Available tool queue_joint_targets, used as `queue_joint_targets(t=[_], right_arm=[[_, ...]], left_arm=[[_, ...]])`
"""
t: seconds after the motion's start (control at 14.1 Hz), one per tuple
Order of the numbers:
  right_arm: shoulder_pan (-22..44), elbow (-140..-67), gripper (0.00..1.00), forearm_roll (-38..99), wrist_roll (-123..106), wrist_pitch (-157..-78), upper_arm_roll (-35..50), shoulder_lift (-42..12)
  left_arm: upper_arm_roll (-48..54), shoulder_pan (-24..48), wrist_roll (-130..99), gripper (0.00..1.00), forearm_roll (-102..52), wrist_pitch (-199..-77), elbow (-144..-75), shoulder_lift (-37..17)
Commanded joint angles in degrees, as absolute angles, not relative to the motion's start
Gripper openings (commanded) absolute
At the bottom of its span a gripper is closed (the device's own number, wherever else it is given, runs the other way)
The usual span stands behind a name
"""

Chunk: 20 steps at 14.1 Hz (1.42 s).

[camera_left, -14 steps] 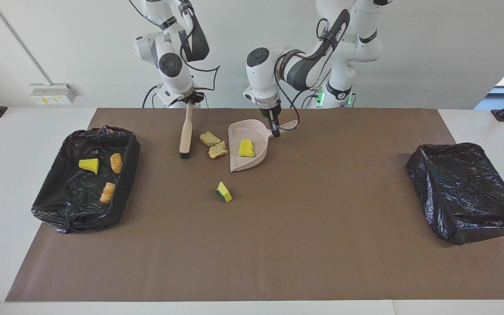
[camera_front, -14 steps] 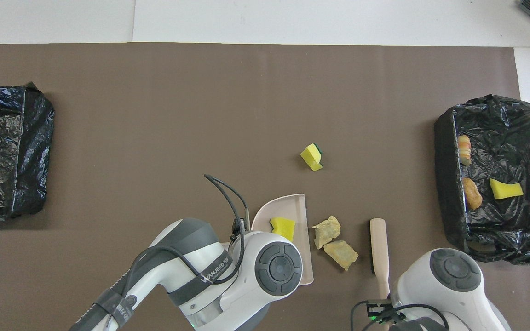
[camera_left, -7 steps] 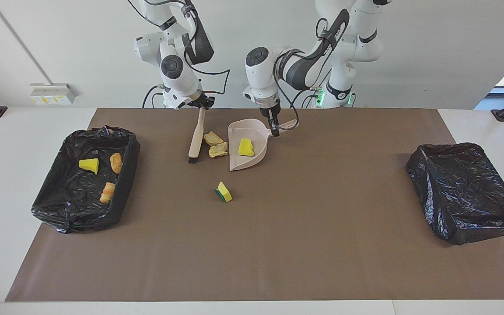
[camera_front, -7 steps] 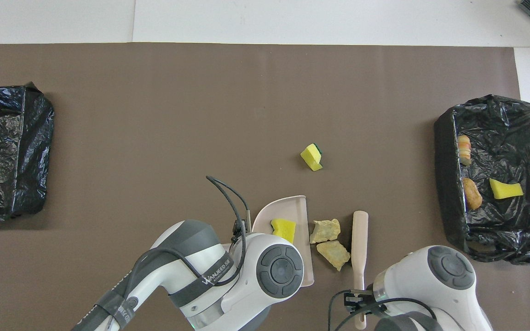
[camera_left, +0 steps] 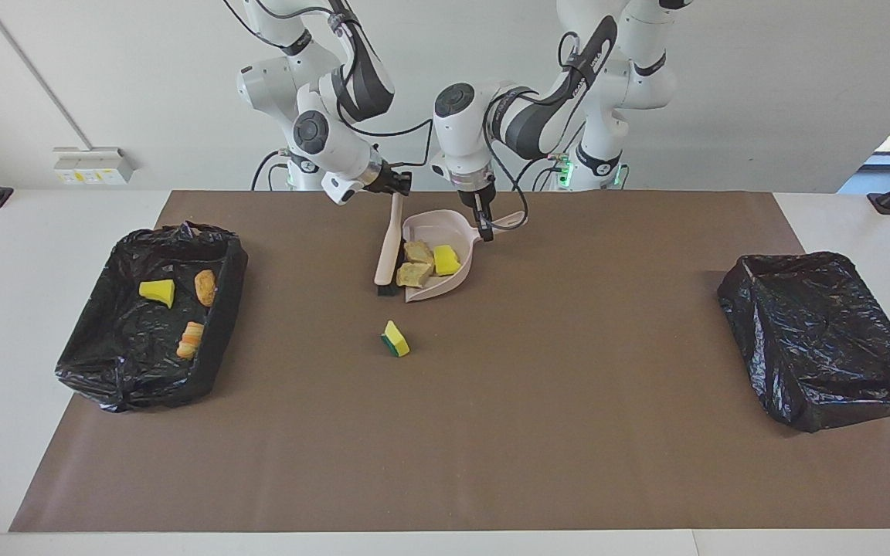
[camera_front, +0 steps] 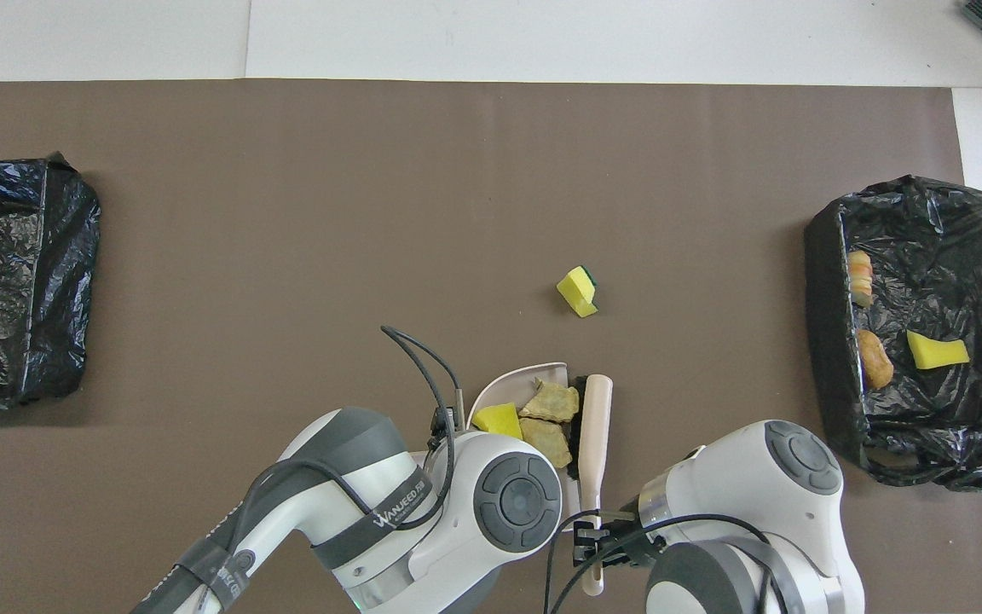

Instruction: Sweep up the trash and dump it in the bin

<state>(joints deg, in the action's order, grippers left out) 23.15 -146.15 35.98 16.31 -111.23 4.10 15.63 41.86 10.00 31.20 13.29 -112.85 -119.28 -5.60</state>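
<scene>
The pale pink dustpan (camera_left: 453, 224) (camera_front: 515, 379) lies on the brown mat near the robots, and my left gripper (camera_left: 485, 230) is shut on its handle. Inside it sit two beige chunks of trash (camera_left: 416, 262) (camera_front: 551, 402) and a yellow sponge bit (camera_left: 446, 260) (camera_front: 497, 419). My right gripper (camera_left: 397, 188) is shut on the handle of the beige brush (camera_left: 388, 251) (camera_front: 595, 426), whose bristles rest at the dustpan's mouth. Another yellow-and-green sponge bit (camera_left: 395, 340) (camera_front: 578, 292) lies loose on the mat, farther from the robots than the dustpan.
A black-lined bin (camera_left: 232, 266) (camera_front: 823, 281) at the right arm's end of the table holds a yellow bit (camera_left: 157, 291), an orange-brown oval (camera_left: 204, 287) and a striped scrap (camera_left: 190, 340). A second black-lined bin (camera_left: 823, 340) (camera_front: 14, 281) stands at the left arm's end.
My right gripper swung the brush toward the dustpan and pushed the two beige chunks into it. The yellow bit inside slid deeper. The left gripper held the dustpan still.
</scene>
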Motion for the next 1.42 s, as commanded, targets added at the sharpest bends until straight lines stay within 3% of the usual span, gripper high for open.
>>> queue_joint_targets(t=[0.0,0.28,0.57,0.71,0.99,1.34], right_arm=[[23.55,-143.18,0.0,38.41,14.33,-110.92,4.13,13.54],[23.21,-140.02,0.0,33.59,13.28,-105.22,3.87,14.5],[22.59,-135.19,0.0,21.21,13.36,-98.37,3.52,15.82],[22.06,-132.2,0.0,14.01,12.31,-98.61,3.6,14.95],[15.84,-123.43,0.0,-1.46,-2.51,-102.91,3.78,6.88],[12.22,-109.0,0.0,-12.03,-9.93,-109.75,3.69,-9.38]], left_arm=[[41.84,8.88,31.47,0.0,12.48,-114.61,-120.68,-4.57],[41.57,5.28,31.73,0.0,9.93,-114.43,-119.62,-5.97],[39.73,5.1,31.82,0.0,9.93,-114.78,-119.27,-6.24],[37.98,5.1,31.64,0.0,9.93,-115.66,-118.66,-7.29],[33.49,5.1,31.55,0.0,10.02,-118.3,-115.06,-10.19],[32.43,5.36,28.58,0.0,10.63,-116.02,-109.69,-13.89]])
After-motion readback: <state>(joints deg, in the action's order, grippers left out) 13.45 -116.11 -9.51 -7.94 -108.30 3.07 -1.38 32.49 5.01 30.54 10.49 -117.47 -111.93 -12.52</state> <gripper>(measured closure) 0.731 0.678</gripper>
